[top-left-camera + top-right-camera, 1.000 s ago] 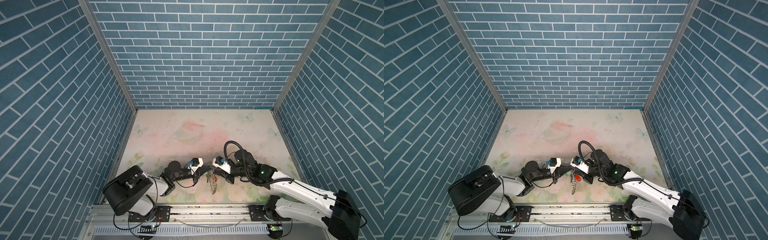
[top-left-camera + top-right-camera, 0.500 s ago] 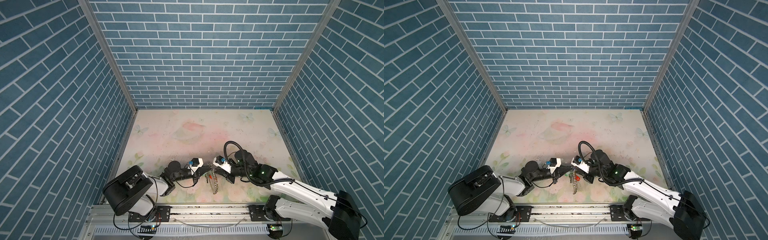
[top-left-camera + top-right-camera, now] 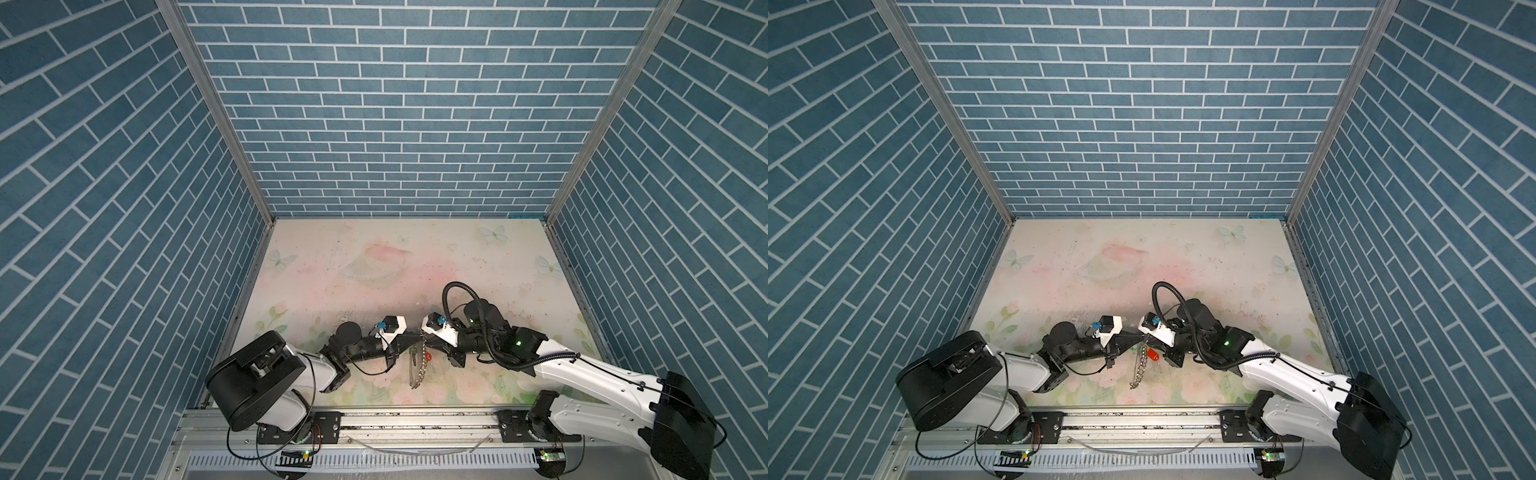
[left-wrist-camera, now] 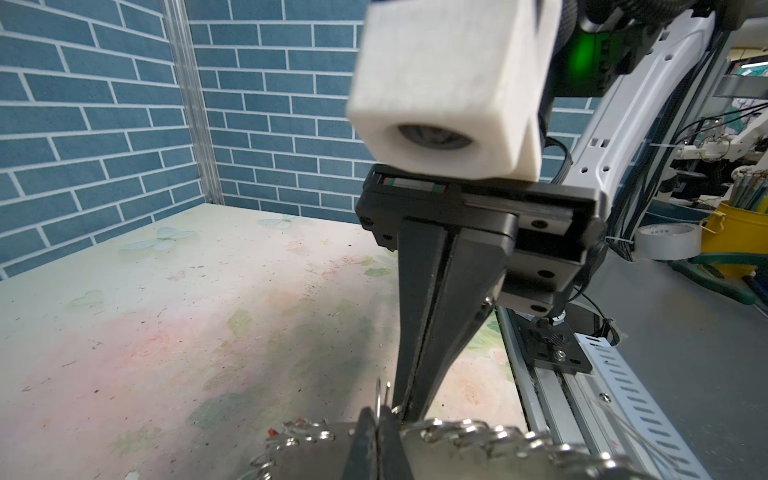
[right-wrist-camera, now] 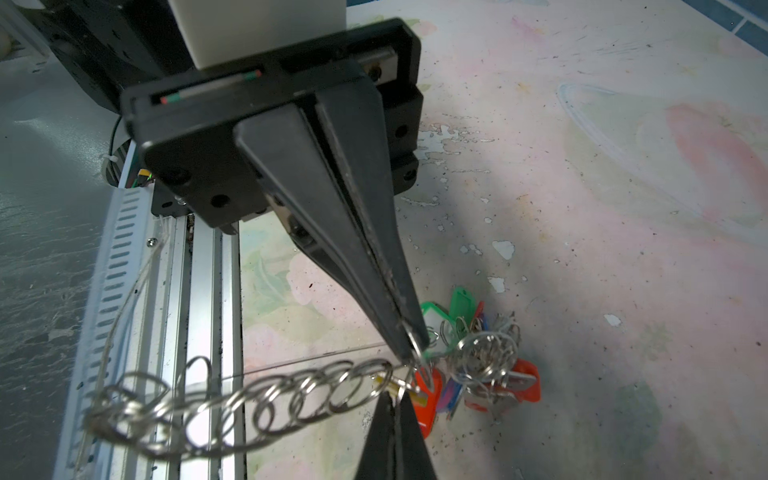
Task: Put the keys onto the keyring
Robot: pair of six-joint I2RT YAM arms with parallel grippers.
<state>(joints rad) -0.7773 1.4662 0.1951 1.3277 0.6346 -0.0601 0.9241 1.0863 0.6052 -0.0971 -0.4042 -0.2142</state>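
Operator: Hardly anything has moved since the earlier frame, except the keyring's lower end, which has swung left. The meeting point over the desk (image 3: 374, 270) is unchanged, and the jaws of my right end effector (image 5: 391, 409) have drawn fully together.

Inspector: State of the other one?

Operator: My left end effector (image 5: 410, 345) is likewise pressed together, pinching the keyring (image 4: 465, 455) by one of the wire loops on its rim. Whether the right one nips anything, I cannot tell.

Inspector: Location of the items?

Operator: The keyring is held clear of the desk, above the middle of its front edge, with its string of loops trailing toward that edge. A sliver of yellow tag, which I take for the keys (image 5: 385, 382), shows just beside my right tips and against the loops. The bundle of other tagged keys (image 5: 525, 380) lies close beyond. Whether it hangs or rests on the desk is unclear.

Inspector: Handling assessment?

Operator: I judge the key and tag to be light and rigid, and the smooth plastic is likely to slip under a narrow pinch. The wire loops look springy and will probably pivot and swing, while the plate itself appears stiff.

Inspector: Recommended hold?

Operator: Take the tag across its flat faces, near the key end, leaving the attaching eye free. Steady the keyring on the plate rim beside the chosen loop, since a loop alone is likely to swivel.
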